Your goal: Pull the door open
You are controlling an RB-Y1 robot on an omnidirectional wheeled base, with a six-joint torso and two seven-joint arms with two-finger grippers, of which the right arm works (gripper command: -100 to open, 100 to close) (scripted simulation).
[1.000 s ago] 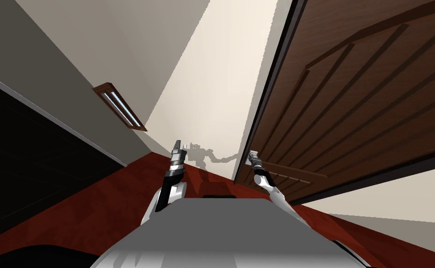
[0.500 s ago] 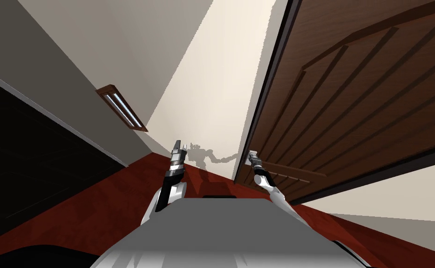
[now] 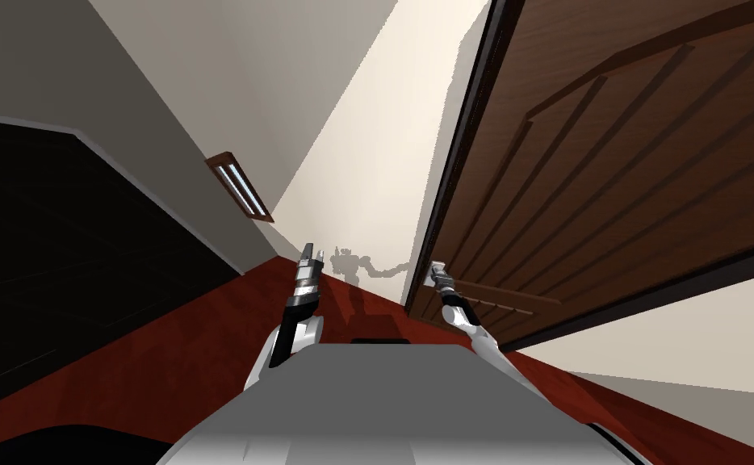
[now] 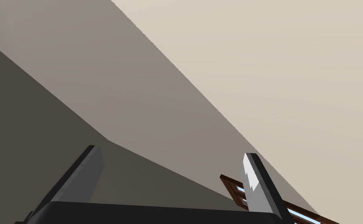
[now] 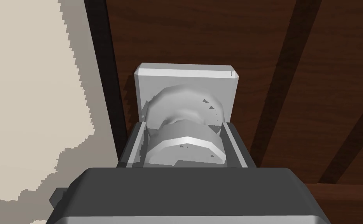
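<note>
A dark brown panelled door fills the right of the head view, its free edge standing out from the cream wall. My right gripper is at that edge, low on the door. In the right wrist view its fingers press both sides of a light grey round door knob on a grey square plate. My left gripper is raised in front of me, away from the door, and in the left wrist view it stands open with nothing in it.
Red-brown floor runs ahead and to the left. A black area lies at the left. A small brown-framed window sits on the grey wall. The cream wall lies straight ahead, with my shadow on it.
The whole head view has shifted: the window and the black area have slid to the right, so I have turned or moved. My right gripper stays shut on the knob.
</note>
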